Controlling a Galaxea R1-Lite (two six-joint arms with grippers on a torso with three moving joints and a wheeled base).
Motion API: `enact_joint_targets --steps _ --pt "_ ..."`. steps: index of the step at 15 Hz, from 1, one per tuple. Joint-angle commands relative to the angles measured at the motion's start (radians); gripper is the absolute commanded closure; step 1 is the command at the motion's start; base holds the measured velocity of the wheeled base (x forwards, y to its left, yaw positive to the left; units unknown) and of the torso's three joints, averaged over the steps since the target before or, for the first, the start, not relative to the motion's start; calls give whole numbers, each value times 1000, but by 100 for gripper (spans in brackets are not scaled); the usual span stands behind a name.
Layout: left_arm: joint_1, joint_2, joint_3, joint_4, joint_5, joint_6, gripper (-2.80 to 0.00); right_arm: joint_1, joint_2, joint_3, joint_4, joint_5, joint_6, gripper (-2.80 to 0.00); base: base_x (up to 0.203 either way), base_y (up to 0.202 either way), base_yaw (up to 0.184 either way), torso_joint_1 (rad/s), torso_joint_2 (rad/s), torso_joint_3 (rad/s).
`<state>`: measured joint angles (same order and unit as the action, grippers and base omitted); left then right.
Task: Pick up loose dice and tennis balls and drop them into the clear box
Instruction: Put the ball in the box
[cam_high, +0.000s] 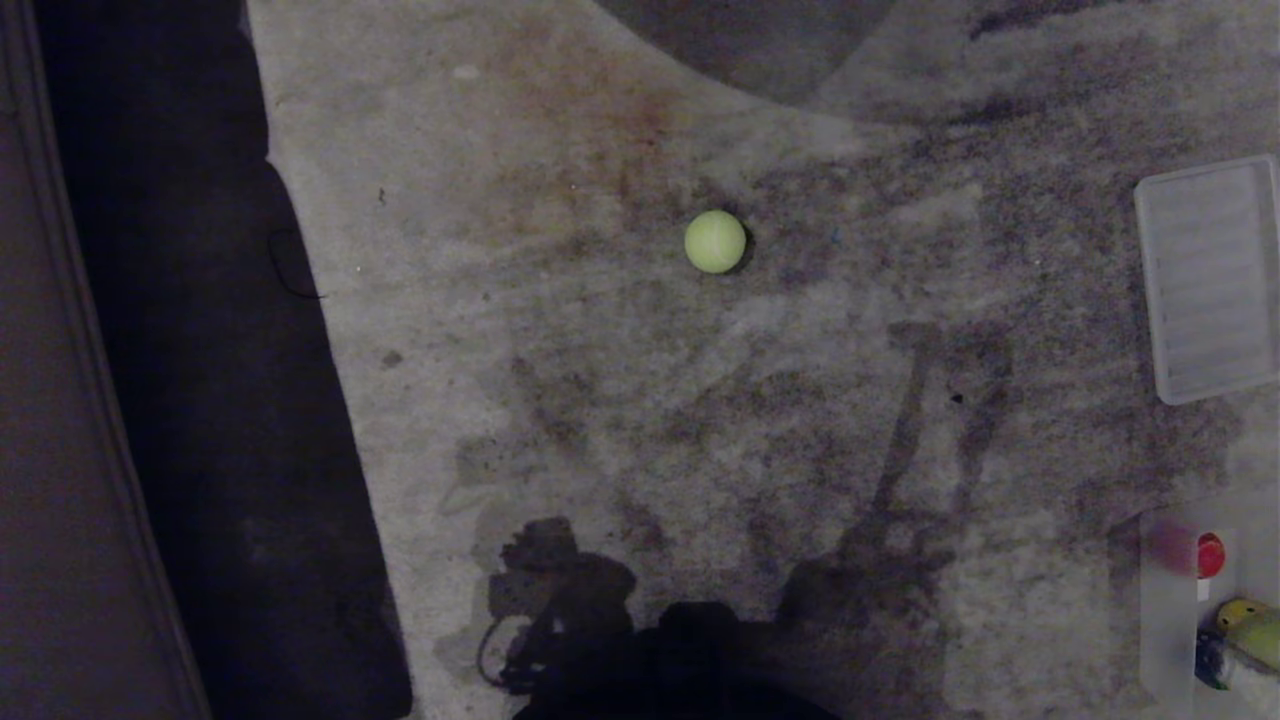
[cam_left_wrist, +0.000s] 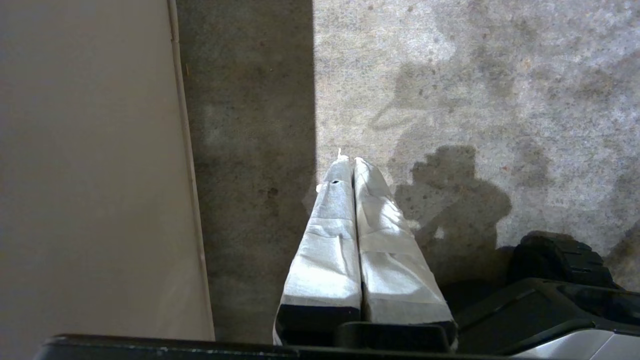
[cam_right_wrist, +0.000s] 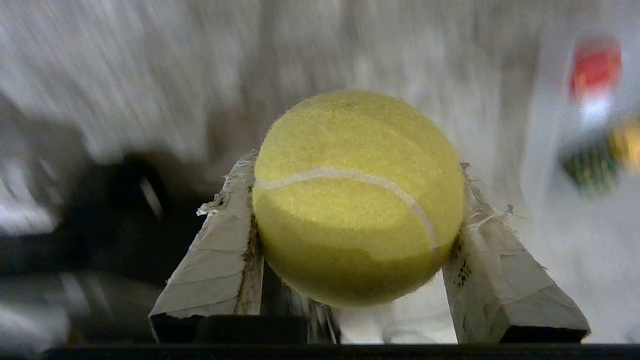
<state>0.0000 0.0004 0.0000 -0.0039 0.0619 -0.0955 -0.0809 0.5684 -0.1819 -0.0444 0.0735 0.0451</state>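
Now the right gripper (cam_right_wrist: 356, 200) fingers clamp a tennis ball (cam_right_wrist: 356, 197), seam running crosswise.

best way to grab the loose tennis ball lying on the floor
Take the tennis ball across its middle, at its widest, coming straight down from above. It sits alone on open floor, and being round, any pincer angle works. The right pincer already holds another ball; the shut left pincer is free.

We see the stained grey carpet floor (cam_high: 600, 400) dim overhead, hard shadows crossing it; the right wrist view's background streaks with motion blur.
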Motion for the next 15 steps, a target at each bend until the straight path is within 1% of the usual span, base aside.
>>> enact_joint_targets --steps 1,2,4,7,8,11,15 --pt "0 0 2 -1 1 -1 0 2 -269 70 153 -25 -14 0 0 0 0 0 0 0" --pt "0 1 2 -1 0 -1 0 1 -283 106 156 -38 -19 0 0 0 0 0 0 0" --pt "0 0 2 -1 0 -1 0 2 -283 174 63 -63 -21 0 0 0 0 0 0 0" --pt "0 0 2 -1 1 0 0 7 -283 182 44 -69 -21 0 0 0 0 0 0 0" --pt "0 0 2 -1 1 -1 0 25 -292 182 45 -67 -33 0 0 0 0 0 0 0" --pt "0 0 2 -1 1 -1 0 56 -362 182 43 -69 -34 0 0 0 0 0 0 0" --pt "0 0 2 -1 1 -1 0 83 -562 181 45 -68 -30 0 0 0 0 0 0 0"
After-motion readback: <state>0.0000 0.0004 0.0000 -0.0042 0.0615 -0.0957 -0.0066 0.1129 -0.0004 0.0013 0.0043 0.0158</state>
